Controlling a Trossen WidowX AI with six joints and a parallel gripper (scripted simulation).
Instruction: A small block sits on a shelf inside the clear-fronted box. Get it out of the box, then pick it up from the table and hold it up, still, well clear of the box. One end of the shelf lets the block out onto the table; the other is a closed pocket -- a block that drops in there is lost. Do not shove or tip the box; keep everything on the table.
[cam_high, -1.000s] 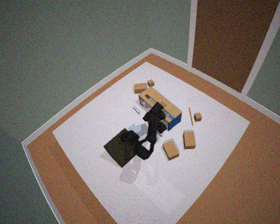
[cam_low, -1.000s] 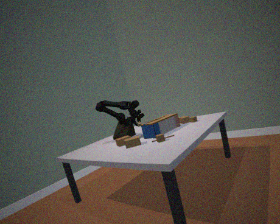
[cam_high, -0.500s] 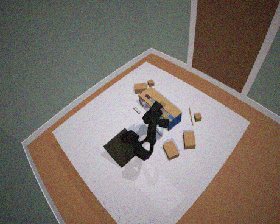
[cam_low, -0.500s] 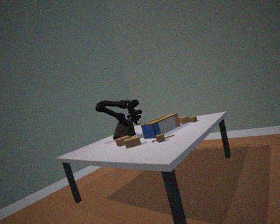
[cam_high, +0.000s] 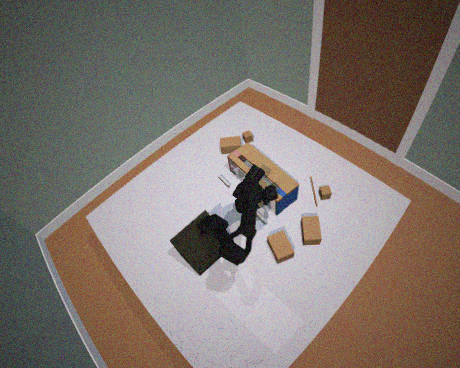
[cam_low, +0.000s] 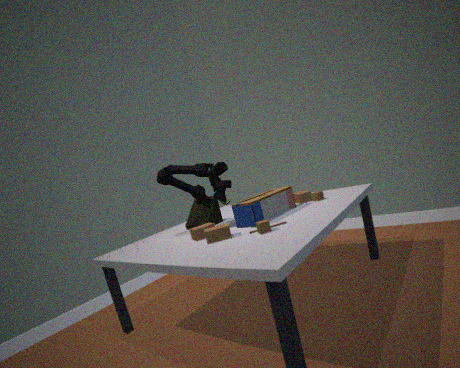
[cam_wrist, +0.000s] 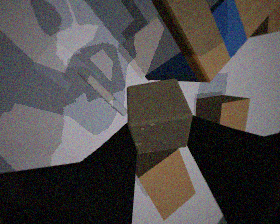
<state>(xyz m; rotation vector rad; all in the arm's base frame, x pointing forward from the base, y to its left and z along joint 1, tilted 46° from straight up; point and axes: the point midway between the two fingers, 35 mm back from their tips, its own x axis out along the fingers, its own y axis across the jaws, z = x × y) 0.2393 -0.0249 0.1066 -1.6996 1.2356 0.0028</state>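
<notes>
The black gripper (cam_low: 226, 192) is squeezed tight on the small tan block (cam_wrist: 159, 117), holding it up in the air above the white table (cam_low: 280, 250), right beside the blue end of the long box (cam_low: 247, 214).

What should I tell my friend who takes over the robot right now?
Gripper: shut on the small block, raised above the table.
Box: upright on the table, blue end toward the loose wooden blocks; the arm is beside its front.
Done: the block is out of the box and gripped.
Left: probably move it farther from the box, since the box looks close in the wrist view, then hold still. Do not bump the box.
</notes>
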